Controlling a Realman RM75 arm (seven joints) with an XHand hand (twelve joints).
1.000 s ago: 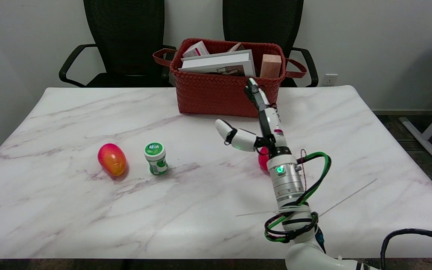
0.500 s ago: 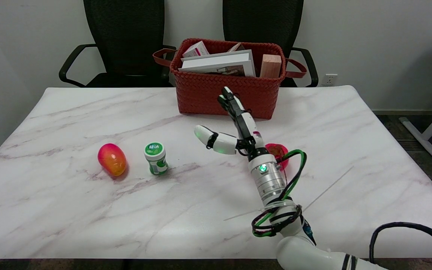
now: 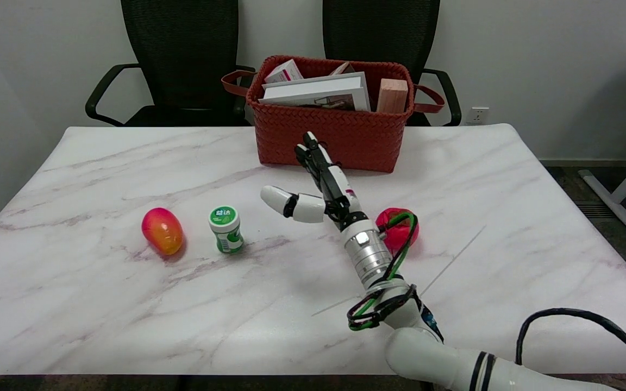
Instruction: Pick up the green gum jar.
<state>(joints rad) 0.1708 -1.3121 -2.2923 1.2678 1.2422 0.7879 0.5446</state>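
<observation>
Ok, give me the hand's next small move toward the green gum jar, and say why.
Probably carry the right hand further toward picture left and lower it beside the green gum jar. The hand is open, holding nothing, with bare table between it and the jar. The jar stands upright, apart from the mango-like fruit, so there looks to be room for fingers around it.

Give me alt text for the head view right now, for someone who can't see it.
The robot's right hand hovers open above a white marble table, right of an upright green gum jar it has not touched. A red-orange mango lies left of the jar, a red fruit sits behind the wrist, and a red woven basket of books stands at the far edge.
</observation>
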